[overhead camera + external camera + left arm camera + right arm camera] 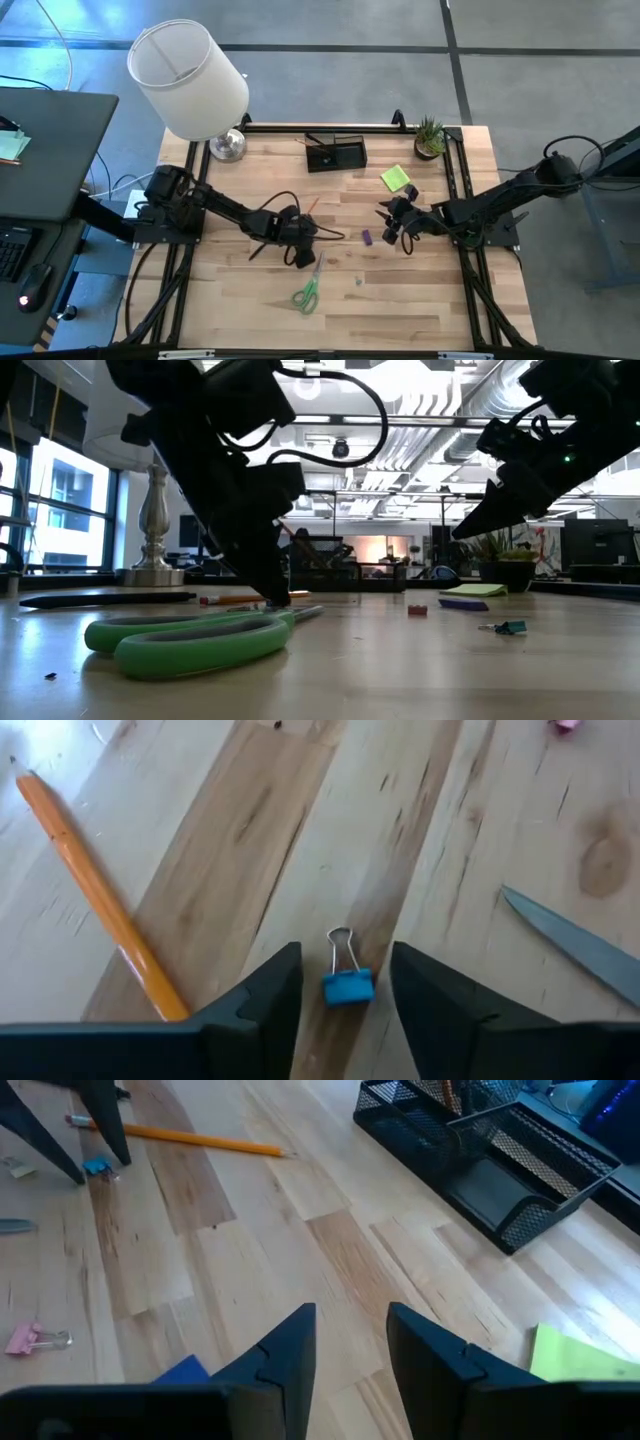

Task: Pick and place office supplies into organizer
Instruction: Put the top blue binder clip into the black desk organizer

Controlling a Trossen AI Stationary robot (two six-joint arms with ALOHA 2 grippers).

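My left gripper [345, 1005] is partly open and low over the table, its fingers on either side of a small blue binder clip [348, 986] without touching it. An orange pencil [95, 890] lies flat beside it, and a scissor blade [580, 945] shows on the other side. The green-handled scissors [308, 290] lie toward the table's near edge. My right gripper [350, 1345] is partly open and hangs above the table near the purple block [367, 237] and the lime-green sticky-note pad [396, 178]. The black organizer [335, 155] stands at the far edge.
A white-shaded lamp [190, 80] stands at the far left corner and a small potted plant [430, 135] at the far right. A pink binder clip [35, 1340] and another small clip [510, 627] lie on the wood. Black rails [465, 170] edge the table.
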